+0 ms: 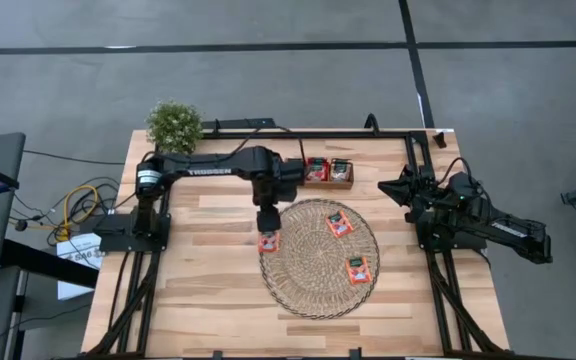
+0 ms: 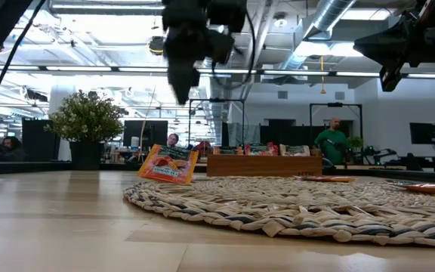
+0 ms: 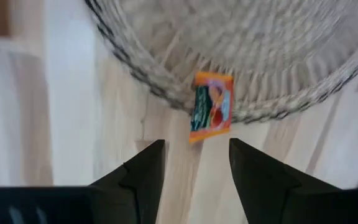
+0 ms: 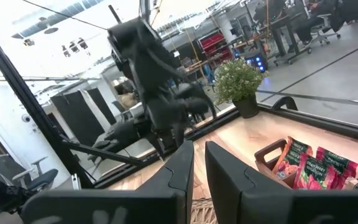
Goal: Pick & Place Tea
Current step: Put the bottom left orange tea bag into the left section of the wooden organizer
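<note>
A red-orange tea sachet (image 1: pixel 268 241) (image 3: pixel 211 106) lies across the left rim of the round woven mat (image 1: pixel 318 258), leaning tilted on that rim in the low view (image 2: pixel 168 164). My left gripper (image 1: pixel 267 217) (image 3: pixel 194 155) hangs open above it, well clear of it (image 2: pixel 183 72). Two more sachets (image 1: pixel 339 224) (image 1: pixel 357 268) lie flat on the mat. The small wooden tray (image 1: pixel 328 172) (image 4: pixel 291 162) beyond the mat holds further sachets. My right gripper (image 1: pixel 408 190) (image 4: pixel 199 163) waits shut near the table's right edge, raised.
A potted plant (image 1: pixel 174 125) stands at the far left corner. Black frame rails run along the left, right and far edges (image 1: pixel 408 135). Bare wood lies left of the mat and toward the near edge (image 1: pixel 198 290). People show in the room behind (image 2: pixel 331 143).
</note>
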